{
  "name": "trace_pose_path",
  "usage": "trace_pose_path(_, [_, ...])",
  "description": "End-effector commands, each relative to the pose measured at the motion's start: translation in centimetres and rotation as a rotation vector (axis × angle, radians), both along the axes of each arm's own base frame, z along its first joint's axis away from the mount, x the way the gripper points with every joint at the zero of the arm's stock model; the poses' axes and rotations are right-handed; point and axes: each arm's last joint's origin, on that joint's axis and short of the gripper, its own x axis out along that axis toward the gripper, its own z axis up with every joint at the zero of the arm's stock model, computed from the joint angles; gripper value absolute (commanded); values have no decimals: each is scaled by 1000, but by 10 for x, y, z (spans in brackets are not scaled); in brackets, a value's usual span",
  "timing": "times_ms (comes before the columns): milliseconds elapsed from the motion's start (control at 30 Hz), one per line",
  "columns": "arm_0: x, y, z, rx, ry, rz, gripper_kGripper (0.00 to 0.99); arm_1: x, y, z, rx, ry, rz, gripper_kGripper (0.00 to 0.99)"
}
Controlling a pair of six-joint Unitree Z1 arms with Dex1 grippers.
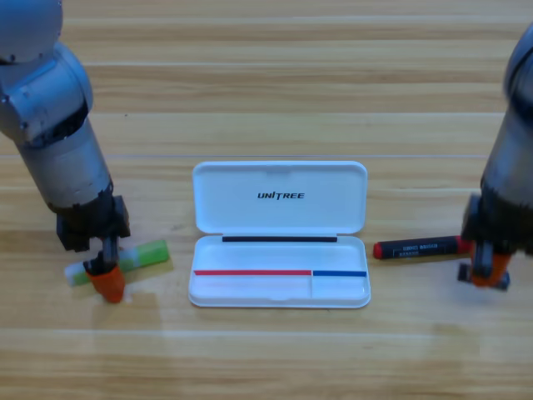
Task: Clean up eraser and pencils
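Observation:
The pale white-green pencil (143, 255) with its bright green end lies slanted on the table, left of the open white case (241, 212). My left gripper (107, 282) points down onto this pencil's left half and hides part of it. The black pencil (416, 247) with a red left tip lies flat just right of the case. My right gripper (486, 272) points down at that pencil's right end, near the picture's right edge. The eraser is held in my right gripper.
The case lies open in the middle, its lid folded back and its shallow tray (250, 290) towards the front. Both grey arms stand tall at the left and right sides of the table.

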Motion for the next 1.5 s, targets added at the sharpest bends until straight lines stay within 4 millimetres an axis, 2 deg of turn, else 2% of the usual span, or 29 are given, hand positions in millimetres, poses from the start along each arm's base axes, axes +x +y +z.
trace_pose_path(33, [9, 5, -25, 24, 53, -9, 652, -17, 27, 28, 53, -6, 225, 0])
trace_pose_path(100, [8, 5, -23, 25, 47, -31, 517, -13, 43, 27, 47, -17, 289, 0])
trace_pose_path(267, [7, 6, -19, 27, 32, -38, 305, -2, 79, 17, 8, -8, 388, 0])
trace_pose_path(400, [4, 9, -11, 32, 16, -51, 5, 1, 104, 7, -11, 37, 420, 0])
trace_pose_path(600, [-3, 15, 13, 54, -39, -54, 0, 14, 128, -11, -23, 66, 412, 0])
trace_pose_path(867, [-12, 21, 33, 62, -51, -50, 0, 16, 140, -31, -3, 127, 417, 0])
trace_pose_path(1500, [-30, 28, 85, 39, -84, -47, 0, 20, 147, -54, -17, 167, 405, 0])
